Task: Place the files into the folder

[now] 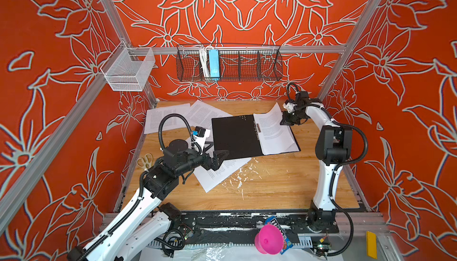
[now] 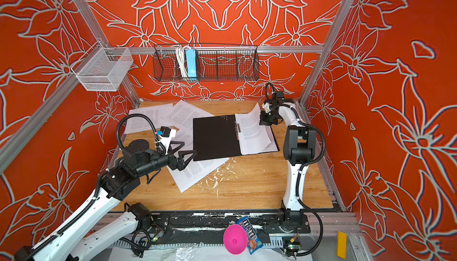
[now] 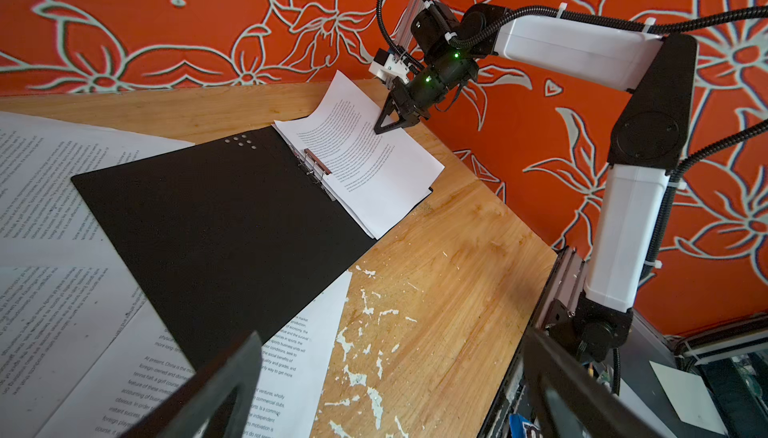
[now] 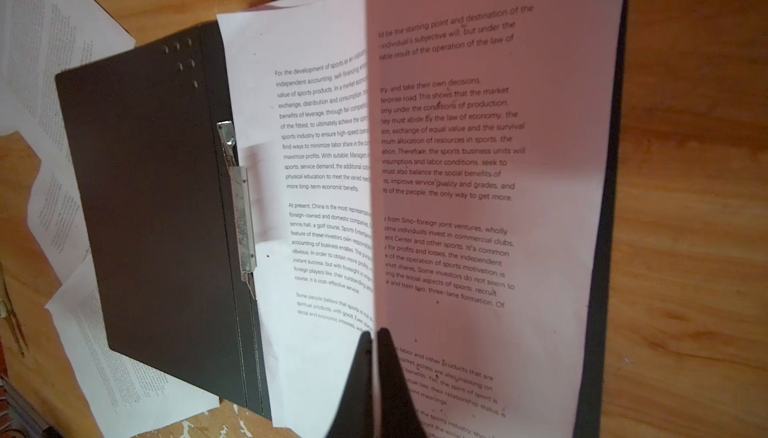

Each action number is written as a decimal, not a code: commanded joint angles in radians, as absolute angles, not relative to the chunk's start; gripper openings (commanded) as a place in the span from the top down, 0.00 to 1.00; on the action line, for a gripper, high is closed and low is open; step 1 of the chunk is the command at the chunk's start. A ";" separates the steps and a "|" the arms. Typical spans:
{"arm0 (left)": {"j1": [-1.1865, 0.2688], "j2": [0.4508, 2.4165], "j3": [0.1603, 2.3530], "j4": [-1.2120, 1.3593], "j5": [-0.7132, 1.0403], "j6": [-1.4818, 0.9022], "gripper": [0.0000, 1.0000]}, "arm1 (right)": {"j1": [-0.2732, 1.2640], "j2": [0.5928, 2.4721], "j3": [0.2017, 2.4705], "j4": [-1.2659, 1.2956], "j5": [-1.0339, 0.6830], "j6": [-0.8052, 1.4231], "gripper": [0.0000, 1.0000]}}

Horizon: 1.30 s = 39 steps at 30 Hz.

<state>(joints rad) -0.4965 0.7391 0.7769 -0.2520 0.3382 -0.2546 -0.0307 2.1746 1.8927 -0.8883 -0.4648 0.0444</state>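
- The folder [image 1: 235,136] [image 2: 215,136] lies open and black side up in the middle of the table [image 1: 272,185], nearer the back, with its spine slanted.
- A metal clip [image 1: 257,129] [image 4: 241,207] runs along the spine.
- White printed files [image 1: 277,141] [image 3: 386,191] lie on the folder's right half, their left edge just beside the clip.
- The right gripper [image 1: 282,123] [image 2: 261,123] [image 3: 380,128] [image 4: 376,340] is pinched fully closed on the far right edge of the top sheet [image 1: 269,118] [image 4: 478,145].
- That sheet curls up off the others at its far corner, while its near part rests on the stack.
- The left gripper [image 1: 220,147] [image 2: 190,147] is spread wide and holds nothing.
- It hovers high above the folder's near left corner, one finger [image 1: 222,153] over the cover's edge, not touching it.
- A loose sheet [image 1: 220,173] [image 3: 291,373] lies partly under that corner and sticks out toward the front.
- More loose sheets [image 1: 168,117] [image 2: 188,113] overlap at the table's far left, one tucked under the folder's left edge.
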 commanded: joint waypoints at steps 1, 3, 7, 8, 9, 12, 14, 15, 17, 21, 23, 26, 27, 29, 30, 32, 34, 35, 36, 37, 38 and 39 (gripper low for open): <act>-0.489 0.733 0.775 -0.229 0.352 -0.258 0.03 | -0.028 2.134 1.875 -0.880 -0.506 0.070 1.00; -0.489 0.733 0.775 -0.229 0.353 -0.259 0.03 | -0.028 2.130 1.875 -0.877 -0.518 0.076 1.00; -0.489 0.732 0.775 -0.229 0.354 -0.259 0.03 | -0.028 2.129 1.875 -0.873 -0.541 0.089 1.00; -0.489 0.732 0.775 -0.229 0.353 -0.258 0.03 | -0.029 2.128 1.872 -0.870 -0.546 0.093 1.00; -0.489 0.732 0.775 -0.229 0.353 -0.259 0.03 | -0.028 2.129 1.871 -0.866 -0.555 0.096 1.00; -0.489 0.732 0.775 -0.229 0.355 -0.259 0.03 | -0.028 2.129 1.871 -0.865 -0.558 0.099 1.00; -0.489 0.732 0.775 -0.229 0.354 -0.259 0.02 | -0.029 2.129 1.870 -0.864 -0.563 0.103 1.00; -0.489 0.732 0.775 -0.229 0.355 -0.258 0.03 | -0.029 2.131 1.870 -0.864 -0.566 0.103 1.00; -0.489 0.732 0.775 -0.229 0.354 -0.259 0.03 | -0.029 2.129 1.868 -0.863 -0.575 0.106 1.00; -0.489 0.730 0.775 -0.229 0.357 -0.259 0.03 | -0.028 2.131 1.865 -0.860 -0.591 0.110 1.00; -0.489 0.730 0.774 -0.229 0.357 -0.258 0.03 | -0.028 2.134 1.869 -0.862 -0.593 0.107 1.00; -0.489 0.731 0.775 -0.228 0.358 -0.259 0.03 | -0.028 2.141 1.875 -0.872 -0.595 0.102 1.00; -0.489 0.732 0.775 -0.229 0.358 -0.258 0.02 | -0.028 2.143 1.876 -0.873 -0.596 0.100 1.00; -0.489 0.730 0.775 -0.228 0.358 -0.258 0.02 | -0.029 2.142 1.875 -0.875 -0.592 0.097 1.00; -0.490 0.730 0.775 -0.228 0.358 -0.258 0.03 | -0.029 2.143 1.875 -0.875 -0.592 0.098 1.00; -0.489 0.732 0.774 -0.228 0.358 -0.258 0.03 | -0.029 2.144 1.875 -0.877 -0.592 0.095 1.00; -0.489 0.732 0.774 -0.229 0.359 -0.259 0.02 | -0.028 2.143 1.875 -0.877 -0.591 0.094 0.99; -0.489 0.733 0.775 -0.229 0.358 -0.258 0.02 | -0.029 2.143 1.875 -0.875 -0.589 0.094 0.95; -0.489 0.733 0.775 -0.229 0.358 -0.258 0.02 | -0.028 2.143 1.873 -0.876 -0.587 0.094 0.91; -0.489 0.733 0.774 -0.229 0.357 -0.258 0.02 | -0.028 2.141 1.873 -0.873 -0.584 0.094 0.88; -0.489 0.734 0.775 -0.229 0.358 -0.258 0.03 | -0.028 2.142 1.872 -0.872 -0.579 0.095 0.85; -0.489 0.733 0.775 -0.229 0.359 -0.258 0.03 | -0.028 2.142 1.870 -0.868 -0.576 0.097 0.84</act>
